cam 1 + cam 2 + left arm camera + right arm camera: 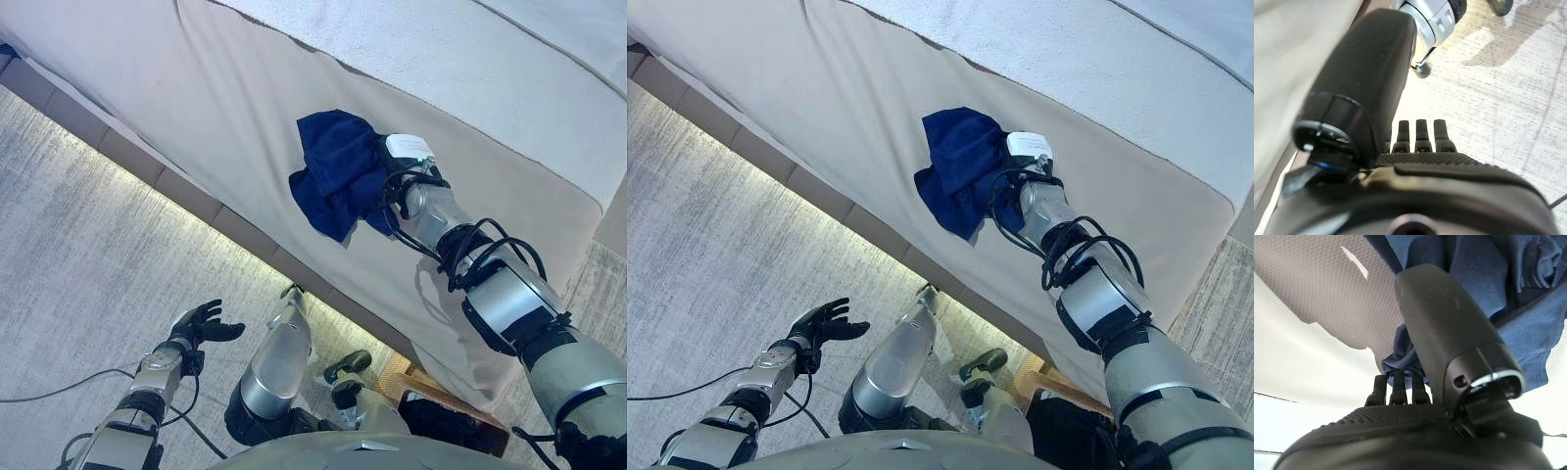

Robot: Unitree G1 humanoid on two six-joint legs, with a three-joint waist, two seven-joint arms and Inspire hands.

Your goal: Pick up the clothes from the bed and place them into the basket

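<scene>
A navy blue cloth [338,171] lies bunched on the beige sheet on top of the bed [196,88]. My right hand [404,164] is at the cloth's right edge. In the right wrist view its fingers [1396,389] are straight beside the blue folds [1484,279] and its thumb [1444,318] lies over them, so the hand is open, not shut on the cloth. My left hand [201,321] hangs low over the carpet at the lower left. It is open, with straight fingers [1420,137] and nothing in it.
A lit strip [196,230] runs along the bed's base above grey carpet [88,225]. A wooden-edged thing [407,377] with dark contents sits on the floor below my right arm. White bedding [441,49] covers the far part of the bed.
</scene>
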